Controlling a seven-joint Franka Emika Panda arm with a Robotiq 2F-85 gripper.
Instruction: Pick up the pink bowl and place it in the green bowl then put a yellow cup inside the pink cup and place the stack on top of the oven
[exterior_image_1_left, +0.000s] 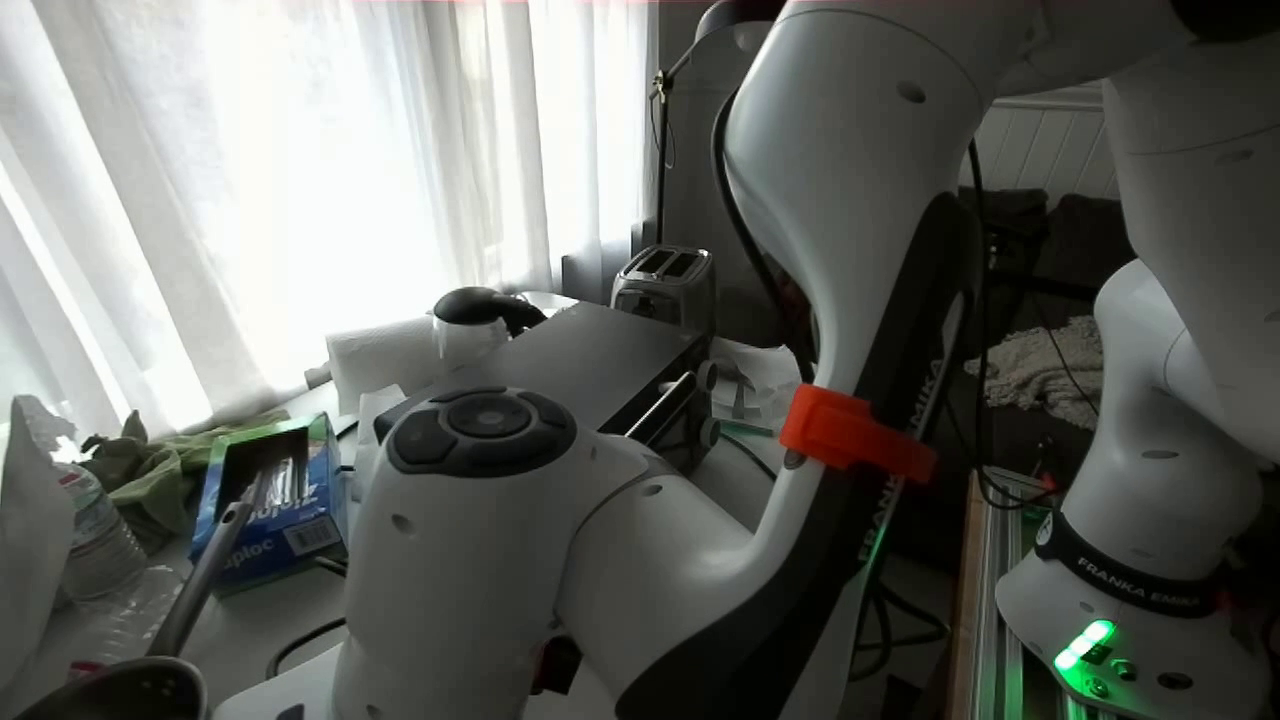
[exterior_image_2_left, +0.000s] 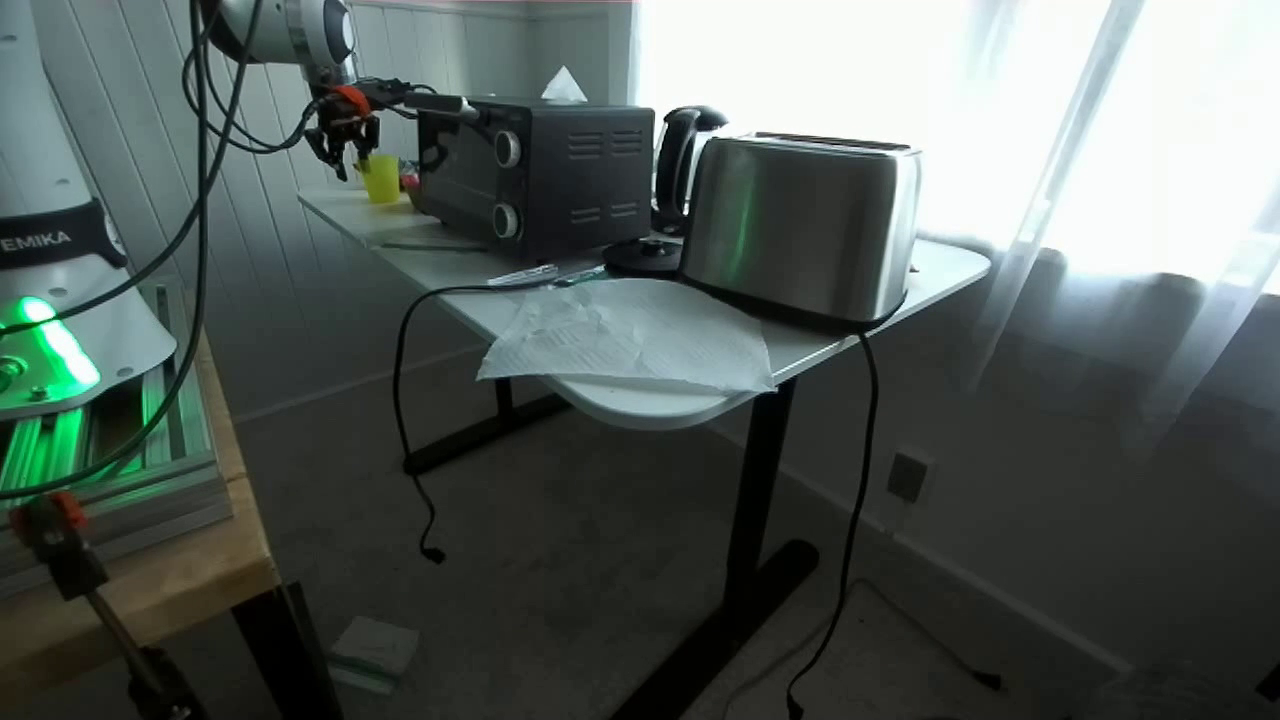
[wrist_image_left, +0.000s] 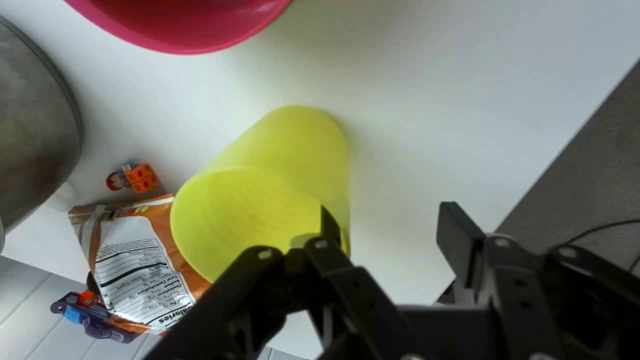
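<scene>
The yellow cup (wrist_image_left: 280, 165) stands upright on the white table, its mouth toward the camera in the wrist view. It also shows in an exterior view (exterior_image_2_left: 381, 180). My gripper (wrist_image_left: 387, 225) is open at the cup's rim. One finger is over or inside the mouth, the other is outside, apart from the wall. The gripper also shows in an exterior view (exterior_image_2_left: 345, 160). A wide pink bowl (wrist_image_left: 185, 25) is cut off by the top edge. The black oven (exterior_image_2_left: 585, 170) stands on the table, its top seen in an exterior view (exterior_image_1_left: 600, 350). The green bowl and pink cup are out of view or hidden.
A metal pot (wrist_image_left: 30, 125) stands left of the cup. An orange snack bag (wrist_image_left: 145, 265) and a small toy (wrist_image_left: 132, 177) lie close to it. The table edge (wrist_image_left: 565, 150) is at right. A toaster (exterior_image_2_left: 800, 230) and kettle (exterior_image_2_left: 680, 160) stand by the oven.
</scene>
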